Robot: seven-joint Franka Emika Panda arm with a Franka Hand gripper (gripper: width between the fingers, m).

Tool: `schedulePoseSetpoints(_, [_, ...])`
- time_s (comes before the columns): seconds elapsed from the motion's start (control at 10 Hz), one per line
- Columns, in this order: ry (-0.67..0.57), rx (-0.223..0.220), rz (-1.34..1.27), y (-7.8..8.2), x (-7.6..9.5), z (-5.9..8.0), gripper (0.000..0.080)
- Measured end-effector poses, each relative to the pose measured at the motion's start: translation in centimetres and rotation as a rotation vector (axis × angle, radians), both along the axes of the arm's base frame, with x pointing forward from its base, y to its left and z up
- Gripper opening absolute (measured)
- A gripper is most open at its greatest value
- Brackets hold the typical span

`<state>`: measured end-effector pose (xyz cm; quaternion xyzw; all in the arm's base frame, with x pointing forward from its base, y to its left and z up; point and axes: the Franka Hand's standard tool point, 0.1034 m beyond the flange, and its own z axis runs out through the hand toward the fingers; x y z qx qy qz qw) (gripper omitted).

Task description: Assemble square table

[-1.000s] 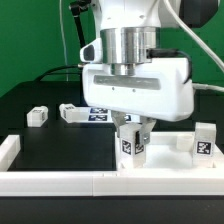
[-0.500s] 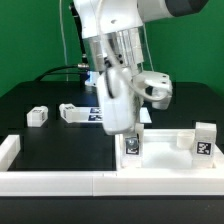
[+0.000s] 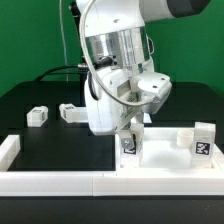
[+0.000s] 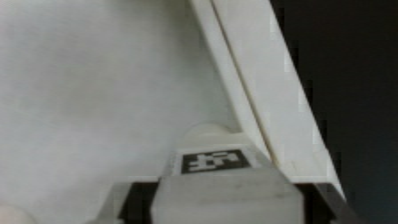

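While the tool [image 3: 130, 135] hangs over the slab [image 3: 165, 152], you can see that it is closed on a leg [image 3: 129, 148]. The leg stands upright between the jaws, with its tag facing the exterior camera. It sits at the slab's end on the exterior view's left. You cannot tell from that view whether its lower end touches the slab.

From the wrist view, the leg [image 4: 217, 165] sits between the dark fingers [image 4: 128, 203]. Its rounded tip lies over the slab's white floor [image 4: 89, 90], just beside the raised rim [image 4: 240, 70]. The black surface [image 4: 347, 90] runs along the other side of the rim.

A second leg [image 3: 203, 143] stands upright at the slab's end on the exterior view's right. Two more legs [image 3: 37, 116] [image 3: 70, 112] lie on the surface, well apart from the slab, toward the exterior view's left. The white rail [image 3: 60, 181] runs along the front.
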<state>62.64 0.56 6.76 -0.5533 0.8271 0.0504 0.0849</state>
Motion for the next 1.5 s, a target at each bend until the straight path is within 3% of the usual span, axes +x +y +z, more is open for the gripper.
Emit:
schedulePoseSetpoints(0.1, [0.000,0.001,-0.002,0.0,0.0,0.0,0.0297])
schedulePoseSetpoints(0.3, [0.000,0.001,0.000,0.1,0.0,0.0,0.0583])
schedulePoseSetpoints(0.4, [-0.008,0.005,0.015,0.6,0.1,0.7,0.0583])
schedulePoseSetpoints(0.5, [-0.028,0.016,0.032,1.1,-0.1,2.4,0.0636])
schedulePoseSetpoints(0.6, [-0.029,0.034,0.045,1.8,-0.6,4.1,0.0647])
schedulePoseSetpoints(0.7, [-0.016,0.045,0.060,2.2,-0.7,4.5,0.0647])
schedulePoseSetpoints(1.2, [-0.009,0.039,0.060,2.2,-0.8,3.8,0.0649])
schedulePoseSetpoints(1.4, [0.024,0.059,0.094,4.4,-2.5,3.8,0.0649])
schedulePoseSetpoints(1.5, [0.020,0.044,0.086,5.3,-4.5,3.4,0.0649])
